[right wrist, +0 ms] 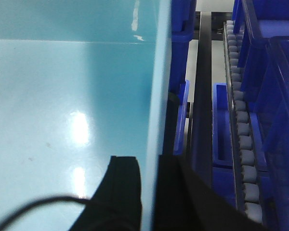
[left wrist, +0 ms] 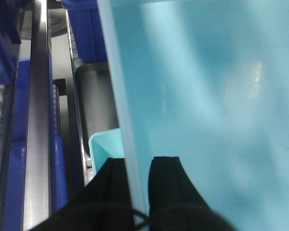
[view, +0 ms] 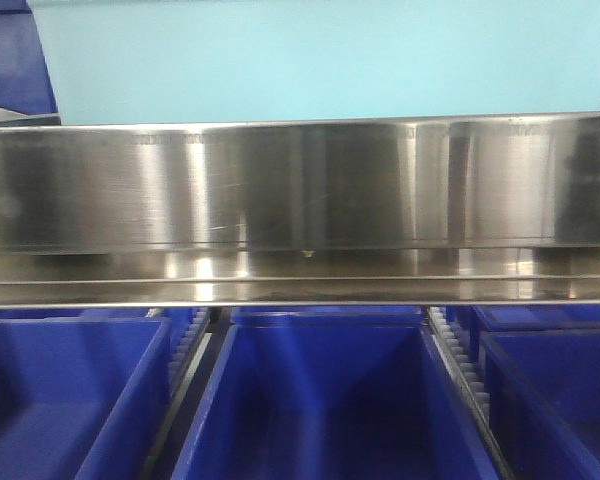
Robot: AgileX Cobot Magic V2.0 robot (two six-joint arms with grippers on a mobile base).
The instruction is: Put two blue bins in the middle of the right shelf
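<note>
Pale cyan bin [view: 320, 60], smooth-sided, empty, just above the brushed-steel front rail of the right shelf [view: 300, 185], corner of a second cyan bin [left wrist: 107, 147] showing outside one wall

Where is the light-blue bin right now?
In the front view the light-blue bin fills the top, directly above the shelf's steel front rail, with dark-blue crates one tier below. The left gripper and right gripper each pinch a side wall.

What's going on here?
Both arms hold a light-blue bin: the left gripper pinches its left wall, the right gripper its right wall. In the front view the bin shows just above the shelf's steel front rail, with dark blue crates on the tier below. Whether it is set down can't be told.
</note>
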